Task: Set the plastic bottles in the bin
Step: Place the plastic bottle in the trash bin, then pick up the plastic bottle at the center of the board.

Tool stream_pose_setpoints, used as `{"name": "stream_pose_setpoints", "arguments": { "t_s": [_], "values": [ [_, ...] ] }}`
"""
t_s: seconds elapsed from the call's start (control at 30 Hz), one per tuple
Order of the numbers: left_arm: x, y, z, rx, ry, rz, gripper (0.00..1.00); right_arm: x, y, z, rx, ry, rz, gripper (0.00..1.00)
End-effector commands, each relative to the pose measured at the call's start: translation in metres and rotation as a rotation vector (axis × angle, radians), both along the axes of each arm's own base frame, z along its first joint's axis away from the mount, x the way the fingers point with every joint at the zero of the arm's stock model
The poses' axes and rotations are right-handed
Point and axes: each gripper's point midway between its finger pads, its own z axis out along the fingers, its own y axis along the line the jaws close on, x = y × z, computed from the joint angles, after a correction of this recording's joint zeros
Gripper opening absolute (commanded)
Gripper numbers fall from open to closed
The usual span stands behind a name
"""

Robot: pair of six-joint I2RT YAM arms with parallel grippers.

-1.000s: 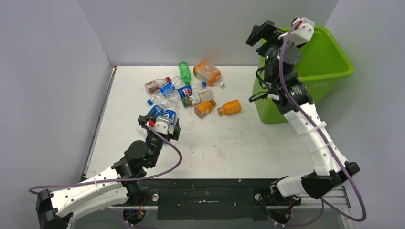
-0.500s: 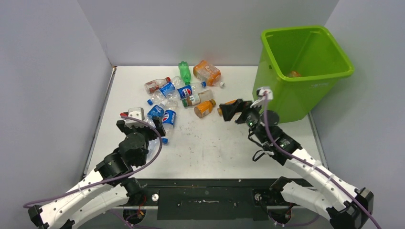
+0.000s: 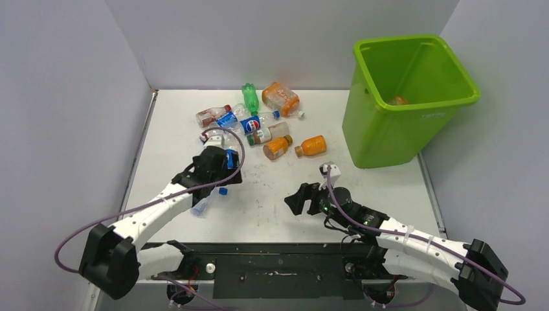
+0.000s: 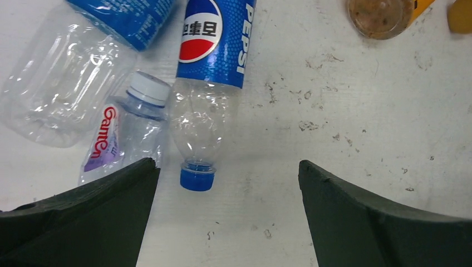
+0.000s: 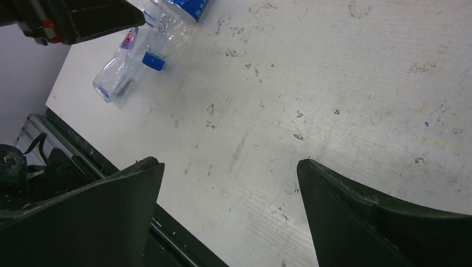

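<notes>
The crushed plastic bottles [image 3: 251, 124] lie in a loose heap on the far-left part of the scuffed white table [image 3: 285, 181]. They are well apart from the large lime-green plastic bin [image 3: 382, 139], which stands upright at the table's far right corner. A small orange bottle [image 3: 313, 145] lies nearest the bin, with a second orange one [image 3: 277, 148] just beside it. At the heap's far edge are a green bottle [image 3: 250, 97] and a bigger orange-tinted bottle [image 3: 280, 98].

The left gripper [image 3: 217, 168] hovers over the heap's near edge, jaws spread wide and empty, and in the overhead view it covers several bottles. Its wrist camera shows them. A clear dented Pepsi bottle [image 4: 214, 61] with a blue label points its blue cap [image 4: 197, 179] toward the fingers. Touching its side is a clear bottle with a white cap and red lettering [image 4: 119, 139]. Further left is a larger clear bottle with a blue label [image 4: 61, 94], cut off by the frame's top.

The right gripper [image 5: 229, 167] hangs low over the tabletop near its front edge, away from the heap, jaws likewise wide with nothing between them.

Something orange [image 3: 399, 100] shows inside the bin (too small to tell what it is), and the bin's near wall hides most of its floor. Labels in the far heap are too small to read from above.
</notes>
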Motion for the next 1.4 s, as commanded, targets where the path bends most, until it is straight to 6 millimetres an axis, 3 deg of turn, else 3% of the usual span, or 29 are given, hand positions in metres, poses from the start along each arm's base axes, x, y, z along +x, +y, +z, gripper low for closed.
{"name": "stream_pose_setpoints", "arguments": {
  "t_s": [0.0, 0.1, 0.3, 0.63, 0.83, 1.17, 1.37],
  "values": [
    [0.038, -0.029, 0.024, -0.076, -0.047, -0.033, 0.97, -0.003, -0.003, 0.014, 0.086, -0.03, -0.051, 0.94],
    [0.052, -0.027, 0.017, -0.037, -0.027, -0.017, 0.99, -0.008, -0.011, 0.011, 0.093, -0.025, -0.068, 0.94],
    [0.079, -0.019, 0.021, 0.058, -0.033, -0.016, 0.99, -0.014, -0.021, 0.013, 0.116, -0.032, -0.087, 0.94],
    [0.107, -0.015, -0.007, 0.144, 0.075, -0.045, 1.0, -0.018, -0.018, 0.015, 0.131, -0.02, -0.071, 0.94],
    [0.114, -0.02, -0.028, 0.164, 0.116, -0.067, 0.86, -0.018, -0.015, 0.014, 0.131, -0.015, -0.065, 0.95],
    [0.117, -0.025, -0.067, 0.162, 0.182, -0.072, 0.75, -0.021, -0.014, 0.008, 0.133, 0.004, -0.059, 0.95],
    [0.116, -0.034, -0.07, 0.113, 0.185, -0.083, 0.54, -0.023, -0.016, 0.001, 0.141, 0.012, -0.068, 0.95]
  ]
}}
